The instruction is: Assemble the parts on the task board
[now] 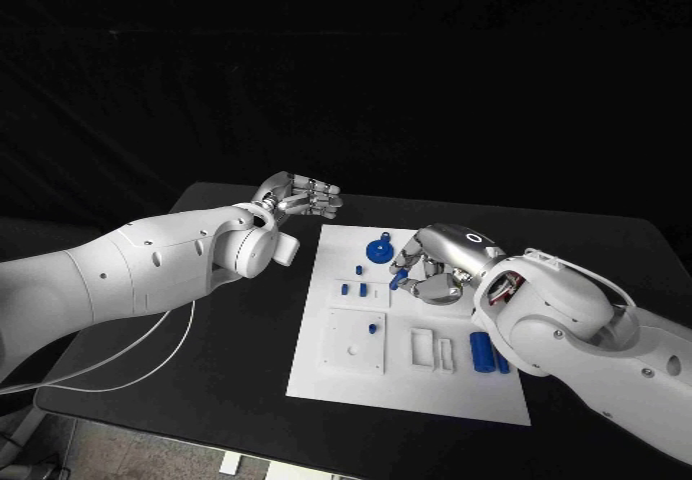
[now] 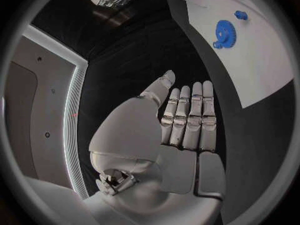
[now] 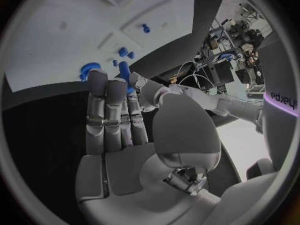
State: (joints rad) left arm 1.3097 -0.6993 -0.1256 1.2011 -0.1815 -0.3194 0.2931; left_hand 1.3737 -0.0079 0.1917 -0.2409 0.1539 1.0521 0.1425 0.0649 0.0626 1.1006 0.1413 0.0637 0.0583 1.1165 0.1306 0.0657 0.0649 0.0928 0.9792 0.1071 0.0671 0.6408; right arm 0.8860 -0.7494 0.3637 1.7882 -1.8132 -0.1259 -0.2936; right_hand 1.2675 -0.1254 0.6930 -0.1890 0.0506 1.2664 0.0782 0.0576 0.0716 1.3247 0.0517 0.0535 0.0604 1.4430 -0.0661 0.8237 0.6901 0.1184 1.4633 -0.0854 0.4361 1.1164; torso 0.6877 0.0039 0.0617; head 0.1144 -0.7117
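1. Head view first: I see the white task board (image 1: pixel 411 330) in the middle of the black table (image 1: pixel 231 340). My left hand (image 1: pixel 303 197) hangs past the board's far left corner, holding nothing, fingers side by side. My right hand (image 1: pixel 430 272) is over the board, just beside the blue gear (image 1: pixel 379 250). Two blue pegs (image 1: pixel 488 354) lie near the board's right edge.
2. Left wrist view: my left hand (image 2: pixel 181 130) is flat and loose, off the board (image 2: pixel 262 60). The gear (image 2: pixel 225 33) lies well apart from it.
3. Right wrist view: my right hand (image 3: pixel 119 115) pinches a small blue part (image 3: pixel 125 75) between thumb and fingertips.
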